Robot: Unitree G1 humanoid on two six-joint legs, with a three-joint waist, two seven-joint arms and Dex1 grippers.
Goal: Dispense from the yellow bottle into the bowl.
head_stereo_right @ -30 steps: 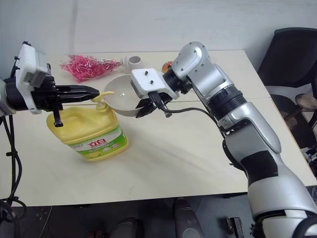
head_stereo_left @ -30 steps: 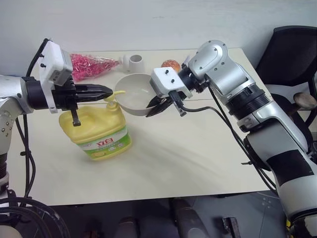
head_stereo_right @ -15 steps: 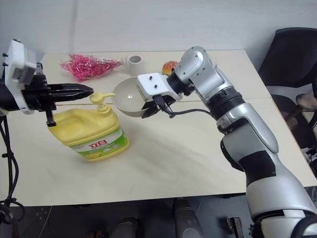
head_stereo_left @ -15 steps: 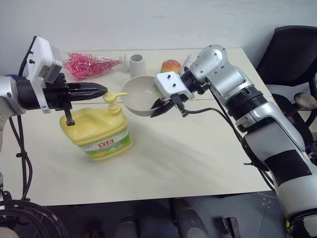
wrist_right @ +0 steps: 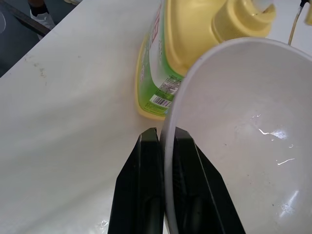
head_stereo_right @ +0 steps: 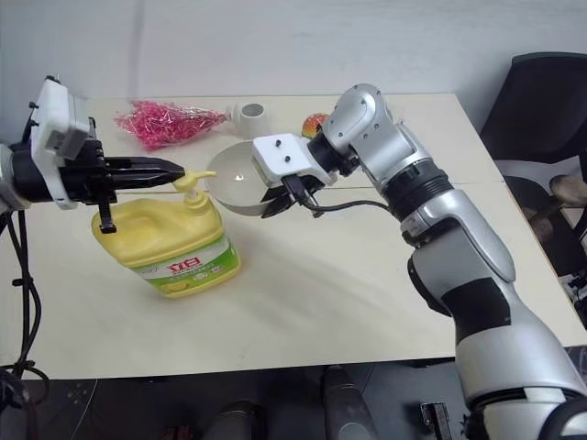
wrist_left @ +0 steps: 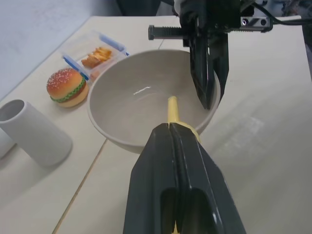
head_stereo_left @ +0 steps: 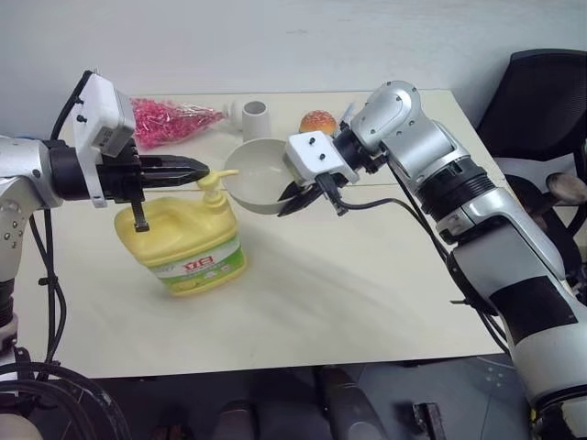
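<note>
On the pale table [head_stereo_left: 367,302], toward its left side, stands the yellow bottle [head_stereo_left: 183,243], its pump spout reaching over the rim of the bowl [head_stereo_left: 252,179], which the right gripper [head_stereo_left: 295,195] holds lifted and tilted just beside it, fingers pinched shut on the near rim. The left gripper [head_stereo_left: 197,168], fingers pressed together and holding nothing, rests level over the pump head. The step in hand looks like the pumping itself; next calls for a straight push down while the bowl keeps under the spout. Open table lies in front and right; a white cylinder [head_stereo_left: 254,116], pink bag [head_stereo_left: 165,119] and toy burger [head_stereo_left: 317,121] sit behind, well clear
</note>
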